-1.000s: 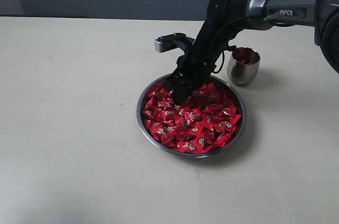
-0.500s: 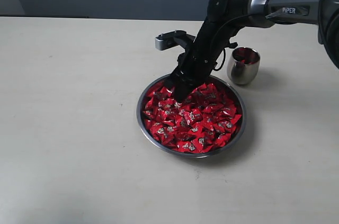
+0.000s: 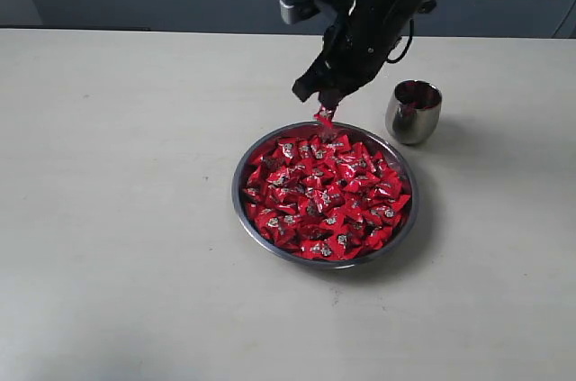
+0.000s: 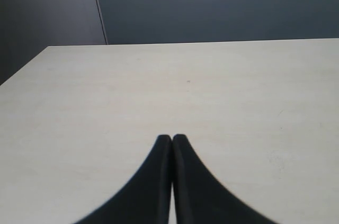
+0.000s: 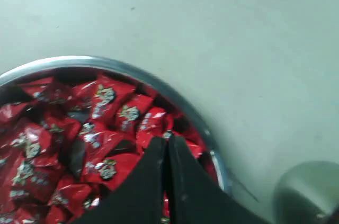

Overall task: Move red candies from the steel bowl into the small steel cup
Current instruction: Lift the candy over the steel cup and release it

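The steel bowl [image 3: 236, 185] sits mid-table, heaped with red candies [image 3: 328, 192]. My right gripper [image 3: 319, 97] hangs above the bowl's far rim, shut on one red candy [image 3: 324, 116] that dangles below its tips. In the right wrist view the closed gripper [image 5: 166, 139] is over the bowl's rim [image 5: 106, 63] and the candies [image 5: 100, 128], with a sliver of red between the fingers. The small steel cup [image 3: 414, 113] stands to the right of the gripper, some red inside it; its blurred edge [image 5: 307, 192] shows in the wrist view. My left gripper [image 4: 171, 138] is shut and empty over bare table.
The pale table [image 3: 117, 219] stretches wide to the left of and in front of the bowl. A dark wall runs behind the table's far edge [image 3: 135, 30]. The left arm is out of the exterior view.
My right gripper has risen out of the candy pile and moved toward the far rim, lifting one red candy with it. The bowl and cup stayed put.
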Controlling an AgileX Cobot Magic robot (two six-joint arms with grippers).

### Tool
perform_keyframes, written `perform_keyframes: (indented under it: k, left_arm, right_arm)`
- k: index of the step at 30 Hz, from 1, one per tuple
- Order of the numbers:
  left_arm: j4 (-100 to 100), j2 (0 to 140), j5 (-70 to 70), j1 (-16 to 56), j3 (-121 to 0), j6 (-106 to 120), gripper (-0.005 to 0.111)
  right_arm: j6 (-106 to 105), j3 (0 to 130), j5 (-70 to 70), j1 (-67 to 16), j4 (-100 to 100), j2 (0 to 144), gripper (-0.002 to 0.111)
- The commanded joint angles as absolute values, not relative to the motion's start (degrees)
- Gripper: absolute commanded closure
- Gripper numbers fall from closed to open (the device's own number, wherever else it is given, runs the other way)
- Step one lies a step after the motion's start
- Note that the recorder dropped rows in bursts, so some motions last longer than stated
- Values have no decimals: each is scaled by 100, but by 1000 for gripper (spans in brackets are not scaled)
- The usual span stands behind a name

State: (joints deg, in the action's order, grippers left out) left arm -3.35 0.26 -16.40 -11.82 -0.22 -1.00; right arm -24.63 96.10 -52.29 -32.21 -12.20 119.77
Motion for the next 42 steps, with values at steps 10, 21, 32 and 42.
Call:
perform_keyframes:
  k: [10, 21, 32, 42]
  left_arm:
    - [-367, 0, -1630, -1127, 0, -115, 106]
    - [-367, 0, -1630, -1127, 0, -115, 106]
    - [-367, 0, -1630, -1127, 0, -115, 106]
    - [-367, 0, -1630, -1127, 0, -115, 106]
  right_arm:
    - [-1737, 9625, -4916, -1762, -1096, 11561, 109]
    - [-1737, 9625, -4958, -1762, -1048, 11950, 109]
    - [-1714, 9625, -5000, -1762, -892, 12089, 109]
    - [-1672, 9625, -5023, -1762, -810, 12089, 88]
